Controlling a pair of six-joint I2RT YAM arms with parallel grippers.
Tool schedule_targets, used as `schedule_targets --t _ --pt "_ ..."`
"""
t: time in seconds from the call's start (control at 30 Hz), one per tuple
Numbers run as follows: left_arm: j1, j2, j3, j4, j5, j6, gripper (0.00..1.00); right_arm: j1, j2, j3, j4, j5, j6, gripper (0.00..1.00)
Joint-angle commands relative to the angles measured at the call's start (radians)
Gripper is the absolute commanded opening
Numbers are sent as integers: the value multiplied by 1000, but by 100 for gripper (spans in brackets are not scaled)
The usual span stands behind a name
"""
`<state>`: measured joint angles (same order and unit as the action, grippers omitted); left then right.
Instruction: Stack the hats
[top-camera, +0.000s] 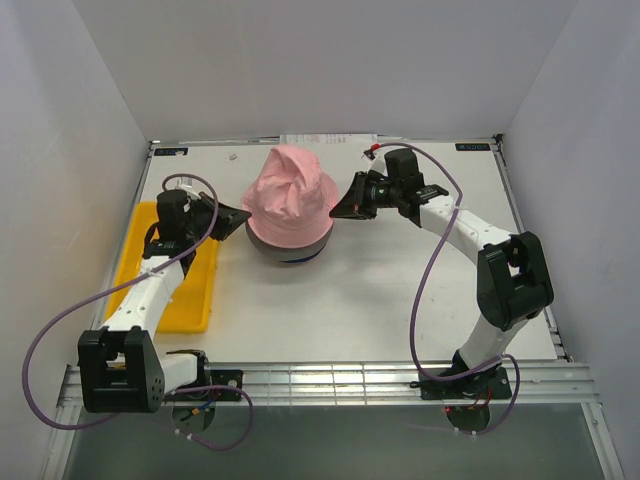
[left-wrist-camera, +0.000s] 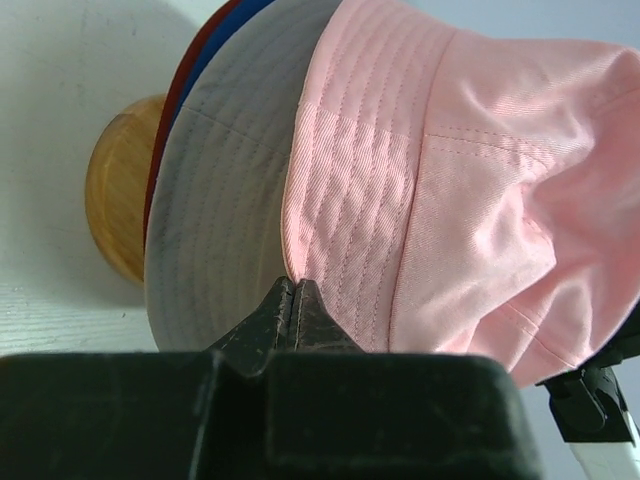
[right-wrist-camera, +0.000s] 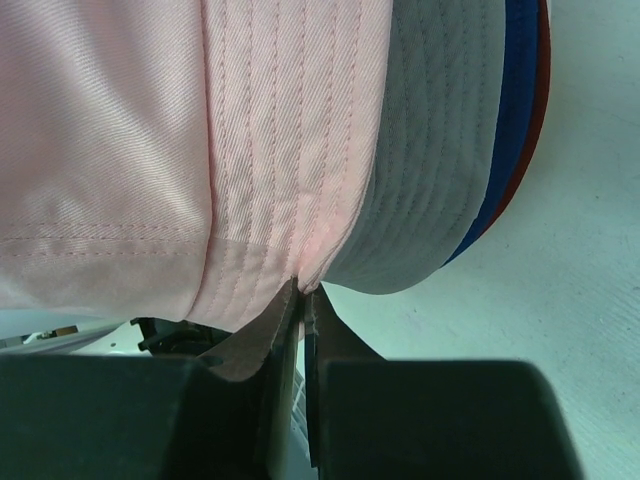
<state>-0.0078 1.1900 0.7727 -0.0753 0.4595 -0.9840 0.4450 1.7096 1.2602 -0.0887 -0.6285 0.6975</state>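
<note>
1. From above, your pink hat (top-camera: 290, 195) sat atop the grey hat (top-camera: 288, 246) at mid-table. Your left gripper (top-camera: 243, 217) met its brim at nine o'clock, your right gripper (top-camera: 336, 209) at three.
2. At the left wrist, your jaws pinched the pink brim. The grey hat, navy hat (left-wrist-camera: 225, 25) and red hat (left-wrist-camera: 180, 80) lay beneath, over the wooden stand (left-wrist-camera: 115, 195).
3. At the right wrist, your jaws likewise clamped the pink brim's edge.

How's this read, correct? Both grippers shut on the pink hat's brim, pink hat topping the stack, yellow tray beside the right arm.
Not quite: the yellow tray lies beside the left arm, as the top external view shows. The rest stands: left gripper and right gripper shut on the brim of the pink hat, which tops the stack.
</note>
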Motion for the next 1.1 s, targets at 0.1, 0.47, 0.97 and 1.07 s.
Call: schedule_targets --t 0.1,0.47,0.97,1.07 --pt "6 37 -3 -75 -50 45 0 -9 -1 -30 -5 15 -32 8" --pt "6 121 8 -109 -68 82 0 -5 24 -64 -16 38 -53 8" --pt "6 203 34 -146 -85 111 0 -2 153 -19 -51 61 -72 8" --pt "6 224 34 -158 -93 117 0 -2 163 -12 -62 67 -76 8"
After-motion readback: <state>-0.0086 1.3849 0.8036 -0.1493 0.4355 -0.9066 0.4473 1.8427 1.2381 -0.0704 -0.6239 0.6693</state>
